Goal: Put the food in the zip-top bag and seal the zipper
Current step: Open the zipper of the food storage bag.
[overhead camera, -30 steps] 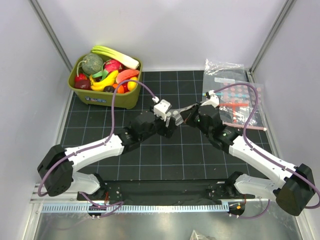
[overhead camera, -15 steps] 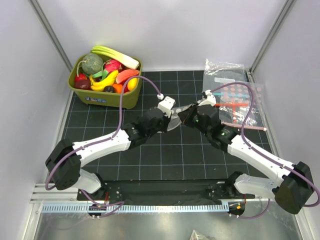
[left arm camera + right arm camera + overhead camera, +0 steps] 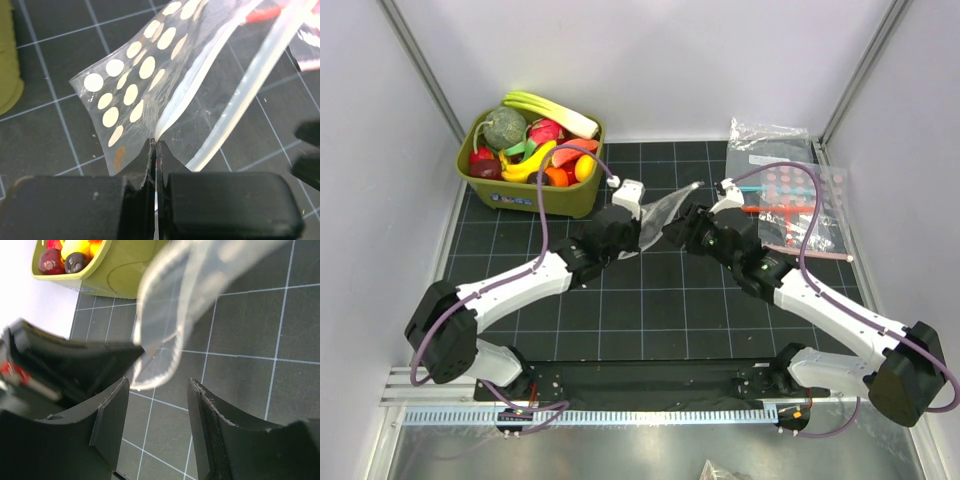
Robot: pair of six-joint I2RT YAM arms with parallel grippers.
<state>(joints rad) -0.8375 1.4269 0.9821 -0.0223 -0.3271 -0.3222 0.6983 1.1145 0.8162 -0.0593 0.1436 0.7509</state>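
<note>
Bag pinched on the left, right side loose!
The left gripper (image 3: 154, 150) is clamped on the zip-top bag (image 3: 140, 90) at its edge, and the bag's length streams out beyond the fingertips. The right gripper (image 3: 157, 385) gapes, with the bag's curled rim just past its fingertips.

Colours, patterns
Clear zip-top bag (image 3: 135, 90) is showing cream dots; bench (image 3: 650, 300) is showing black with pale grid lines; bin (image 3: 535, 197) is showing olive-green.
</note>
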